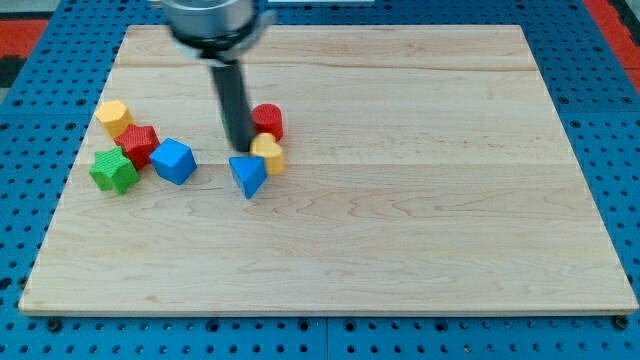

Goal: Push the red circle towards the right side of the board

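Observation:
The red circle (268, 121) lies on the wooden board (400, 200), left of centre near the view's top. My tip (240, 149) stands just left of and slightly below it, close to touching it. A yellow block (269, 154) sits right below the red circle, just right of my tip. A blue triangle (247, 175) lies directly under my tip.
At the view's left is a cluster: a yellow hexagon (114, 117), a red star (139, 144), a green star (114, 171) and a blue cube (174, 161). A blue pegboard (600, 120) surrounds the board.

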`<state>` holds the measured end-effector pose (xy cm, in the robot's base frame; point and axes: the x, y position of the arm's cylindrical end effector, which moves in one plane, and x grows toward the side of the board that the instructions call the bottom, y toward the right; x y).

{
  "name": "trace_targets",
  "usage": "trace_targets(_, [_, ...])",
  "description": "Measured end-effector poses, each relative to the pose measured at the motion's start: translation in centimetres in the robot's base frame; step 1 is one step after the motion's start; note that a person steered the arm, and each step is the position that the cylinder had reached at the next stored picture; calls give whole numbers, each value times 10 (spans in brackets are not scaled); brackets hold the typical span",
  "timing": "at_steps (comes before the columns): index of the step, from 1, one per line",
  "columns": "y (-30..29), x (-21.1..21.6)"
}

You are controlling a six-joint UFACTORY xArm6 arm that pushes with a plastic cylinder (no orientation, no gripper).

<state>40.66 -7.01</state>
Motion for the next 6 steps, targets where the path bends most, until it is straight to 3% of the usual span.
trace_targets(1, [18,-50])
trace_targets(3, [-7,-97])
trace_targets(5, [179,-89])
trace_targets(6, [200,-64])
